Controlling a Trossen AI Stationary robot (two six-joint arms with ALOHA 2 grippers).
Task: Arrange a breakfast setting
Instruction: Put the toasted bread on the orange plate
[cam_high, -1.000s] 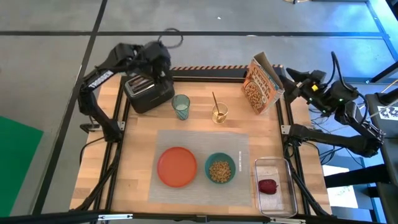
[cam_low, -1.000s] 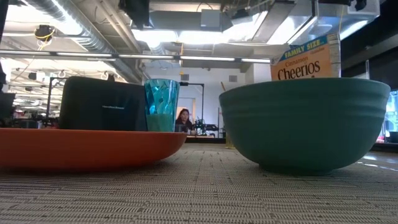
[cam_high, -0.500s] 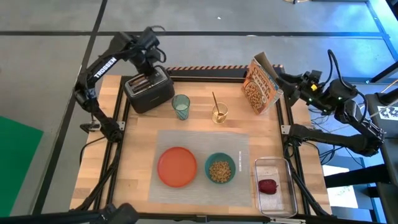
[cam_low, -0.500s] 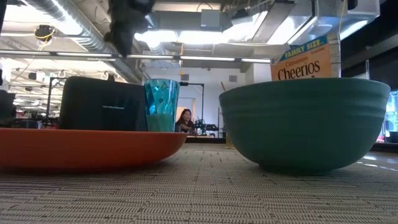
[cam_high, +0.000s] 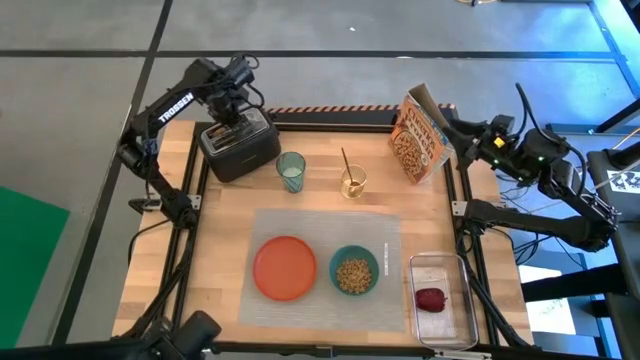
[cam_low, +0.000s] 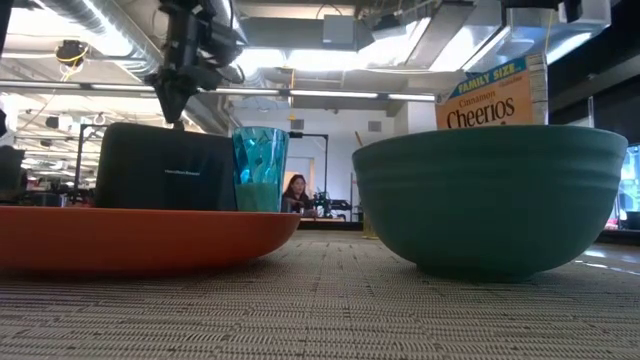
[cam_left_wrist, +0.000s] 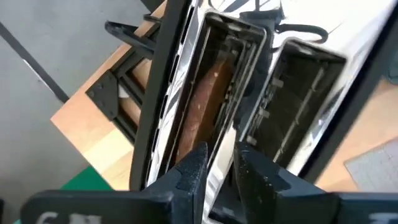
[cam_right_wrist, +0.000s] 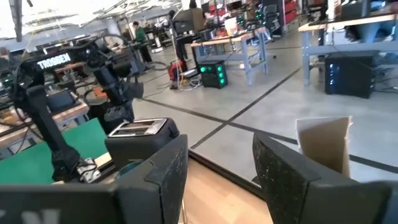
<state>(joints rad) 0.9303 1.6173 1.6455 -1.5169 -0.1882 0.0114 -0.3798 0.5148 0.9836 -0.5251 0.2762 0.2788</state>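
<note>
Above the toaster (cam_high: 238, 146), left hand (cam_high: 224, 112) lowered toward toast slice (cam_left_wrist: 202, 112)

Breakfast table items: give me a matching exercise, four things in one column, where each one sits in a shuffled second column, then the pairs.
Things:
1. toast
2. red fruit
3. cereal pieces
4. spoon

Places:
A. in the clear tub
B. in the teal bowl
C. standing in a small glass, off the placemat
D. down in a toaster slot, just beyond the left end effector

Pairs: 1-D, 2-A, 3-B, 4-C
</note>
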